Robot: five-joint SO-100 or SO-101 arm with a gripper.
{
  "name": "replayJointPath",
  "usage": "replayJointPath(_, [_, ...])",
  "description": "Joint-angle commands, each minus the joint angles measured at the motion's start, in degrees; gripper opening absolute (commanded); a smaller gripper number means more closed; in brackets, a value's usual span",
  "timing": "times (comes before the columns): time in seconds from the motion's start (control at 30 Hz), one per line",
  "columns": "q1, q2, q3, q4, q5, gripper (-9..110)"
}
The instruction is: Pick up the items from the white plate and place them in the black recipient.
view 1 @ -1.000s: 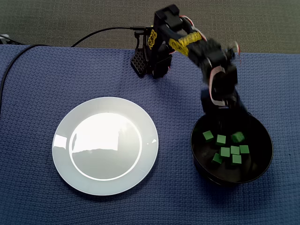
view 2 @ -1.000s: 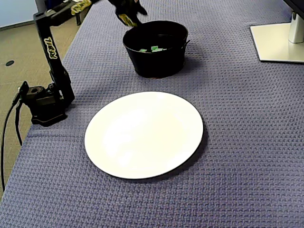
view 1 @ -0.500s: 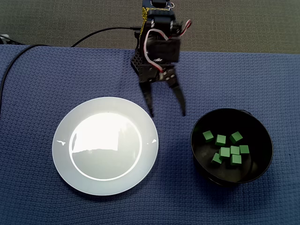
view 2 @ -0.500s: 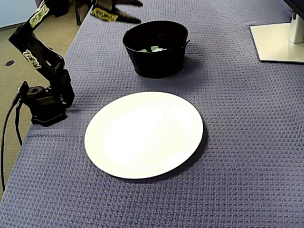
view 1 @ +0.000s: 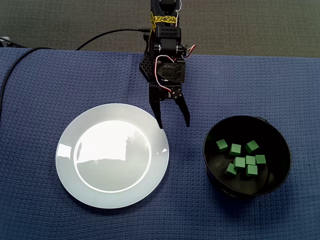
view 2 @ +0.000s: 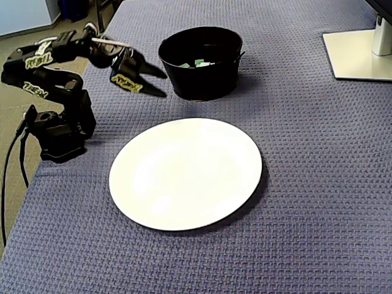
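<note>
End effector: my black two-finger end effector [view 1: 174, 125] is spread wide with nothing between the fingers. It points toward the near side of the bench, and in a fixed view [view 2: 164, 86] it hangs above the cloth.
Fingers: in a fixed view one fingertip [view 1: 160, 126] lies at the far right rim of the plate, and the other is over bare cloth partway to the bowl.
Arm: my black arm with yellow lettering [view 2: 43, 61] is folded low and reaches out from my base [view 2: 58, 135] at the far edge of the bench.
Round white ceramic plate: in a fixed view it [view 1: 112, 155] lies flat on the cloth, near and left of my end effector. In a fixed view [view 2: 187, 174] its glossy face shows glare.
Round black bowl: in a fixed view it [view 1: 285, 150] stands near and right of my end effector and apart from the plate. In a fixed view [view 2: 199, 82] my fingers are just beside its wall, without touching it.
Small green cubes: they [view 1: 250, 160] lie clustered on the bowl's floor, and a few [view 2: 199, 62] show over its rim.
Blue-grey woven cloth: it [view 1: 50, 80] covers the bench under everything.
Black cable: it [view 1: 100, 37] runs off from my base toward the left.
White flat stand foot: in a fixed view it [view 2: 358, 52] sits at a corner, well apart from the bowl.
</note>
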Motion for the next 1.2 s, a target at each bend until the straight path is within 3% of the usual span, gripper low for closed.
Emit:
replayJointPath(0.0, [-0.8,6.7,8.0,1.8,-1.1,26])
replayJointPath(0.17, [-0.7,15.0,19.4,4.2,-2.4,21])
replayJointPath(0.37, [-2.6,18.1,19.4,12.8,3.2,14])
replayJointPath(0.57, [-4.3,28.0,19.4,28.7,2.8,15])
replayJointPath(0.83, [-6.2,28.0,19.4,44.3,-4.0,15])
replayJointPath(1.17, [-5.6,28.0,19.4,47.3,-7.2,15])
